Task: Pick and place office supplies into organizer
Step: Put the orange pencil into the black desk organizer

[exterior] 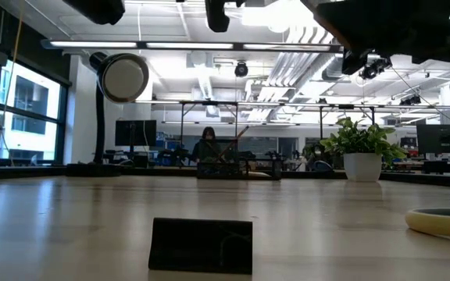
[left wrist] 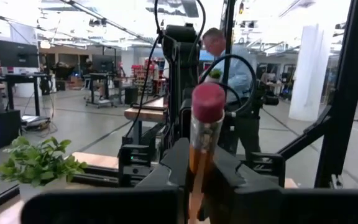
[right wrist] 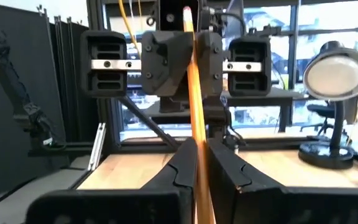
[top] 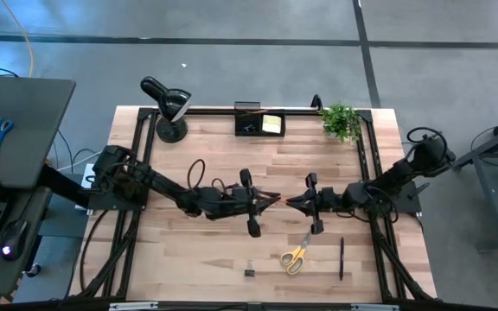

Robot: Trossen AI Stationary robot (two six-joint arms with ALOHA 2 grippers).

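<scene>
Both arms meet over the middle of the table, and an orange pencil (right wrist: 195,93) spans the short gap between them. The right gripper (top: 290,201) is pinched tight on one end, and the left gripper (top: 275,199) has its fingers clamped on the other, the pink eraser tip (left wrist: 208,101) poking up between them in its wrist view. With both claws holding the same pencil, this looks like a hand-over in mid-air (probably so that the right arm can carry it on).

The organizer (top: 260,123) sits at the far edge of the table, between the black desk lamp (top: 168,104) on its left and the potted plant (top: 341,121) on its right; a yellow sticky-note pad (top: 272,123) already lies in its right compartment.

On the near side, still waiting, lie the yellow-handled scissors (top: 296,256), a black pen (top: 341,258) to their right and a binder clip (top: 250,271) to their left.
</scene>
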